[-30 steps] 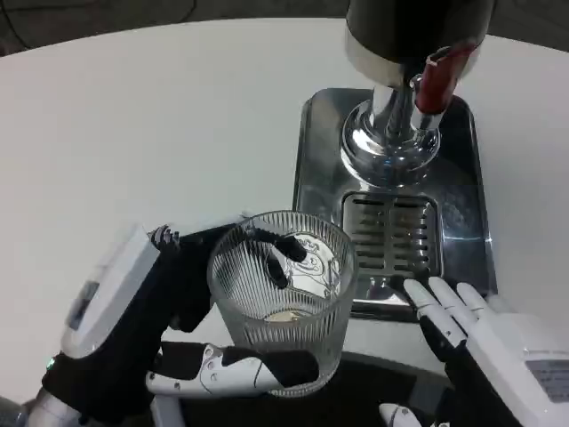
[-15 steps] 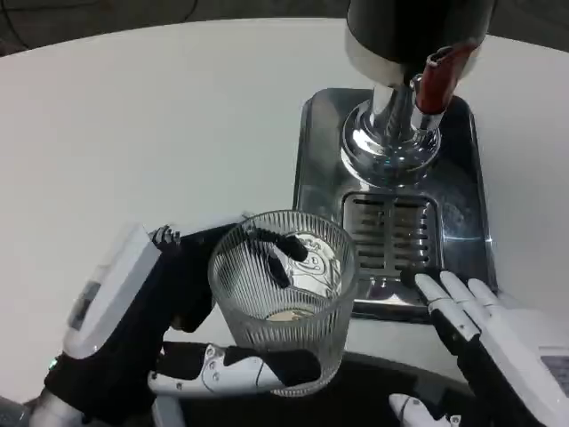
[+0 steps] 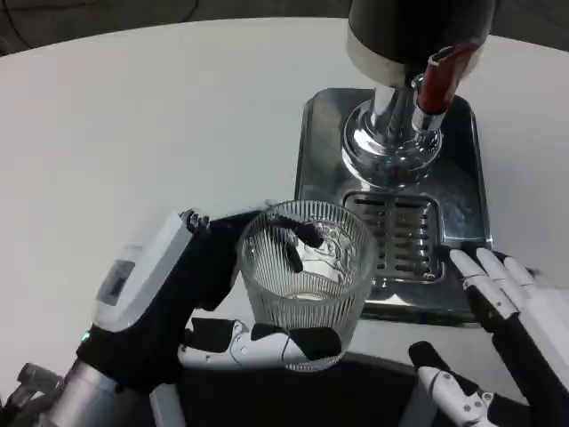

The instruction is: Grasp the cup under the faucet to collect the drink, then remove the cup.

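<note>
The cup [image 3: 304, 277], a clear ribbed glass tumbler with nothing plainly in it, sits in the left hand [image 3: 191, 298], whose fingers wrap round its wall; it is held near the front left corner of the drip tray [image 3: 462, 191], short of the faucet [image 3: 433, 84]. This looks like the carry-in step: next the cup must go right and back until its mouth is under the red-handled spout, over the slotted grate [image 3: 400, 233]. The right hand [image 3: 511, 325] waits beside the polished steel tray, fingers spread, holding nothing.
</note>
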Available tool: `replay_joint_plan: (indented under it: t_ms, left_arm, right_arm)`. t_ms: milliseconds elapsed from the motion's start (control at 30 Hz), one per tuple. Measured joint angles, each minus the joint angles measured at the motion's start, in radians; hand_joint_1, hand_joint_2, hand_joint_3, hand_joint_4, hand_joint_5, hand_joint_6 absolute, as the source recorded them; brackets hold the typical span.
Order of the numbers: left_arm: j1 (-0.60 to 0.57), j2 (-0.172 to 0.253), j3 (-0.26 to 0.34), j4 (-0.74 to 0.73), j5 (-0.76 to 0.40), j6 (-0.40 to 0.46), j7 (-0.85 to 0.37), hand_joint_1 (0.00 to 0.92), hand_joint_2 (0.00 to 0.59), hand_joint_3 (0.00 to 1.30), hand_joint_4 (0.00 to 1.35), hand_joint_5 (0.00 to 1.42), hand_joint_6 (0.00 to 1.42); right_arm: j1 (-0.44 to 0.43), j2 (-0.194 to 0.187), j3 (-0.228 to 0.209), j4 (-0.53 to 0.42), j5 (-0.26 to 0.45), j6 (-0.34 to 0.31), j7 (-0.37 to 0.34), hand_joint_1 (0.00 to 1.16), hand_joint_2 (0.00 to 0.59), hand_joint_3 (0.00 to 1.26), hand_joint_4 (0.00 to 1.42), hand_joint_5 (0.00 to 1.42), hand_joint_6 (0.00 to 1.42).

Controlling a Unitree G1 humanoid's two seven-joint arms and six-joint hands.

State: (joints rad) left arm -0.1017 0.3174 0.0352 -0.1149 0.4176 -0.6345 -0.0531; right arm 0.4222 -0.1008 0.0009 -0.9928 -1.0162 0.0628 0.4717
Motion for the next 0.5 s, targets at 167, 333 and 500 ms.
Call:
replay_joint_plan:
  t_ms: [167, 333, 500]
  left_arm:
    - [-0.067, 0.000, -0.009, 0.080, 0.040, 0.007, 0.042, 0.474, 0.095, 1.05, 1.21, 1.42, 1.42]
    - [-0.148, 0.004, -0.019, 0.174, 0.092, 0.014, 0.090, 0.474, 0.095, 1.05, 1.21, 1.42, 1.42]
    - [-0.241, 0.016, -0.050, 0.293, 0.139, 0.022, 0.138, 0.474, 0.095, 1.05, 1.21, 1.42, 1.42]
  right_arm:
    - [0.003, 0.002, -0.042, -0.014, 0.044, 0.004, -0.007, 0.21, 0.420, 0.06, 0.00, 0.00, 0.00]
    - [0.007, -0.001, -0.078, -0.029, 0.085, 0.007, -0.007, 0.21, 0.420, 0.06, 0.00, 0.00, 0.00]
    - [0.011, -0.014, -0.119, -0.035, 0.135, 0.012, -0.007, 0.21, 0.420, 0.06, 0.00, 0.00, 0.00]
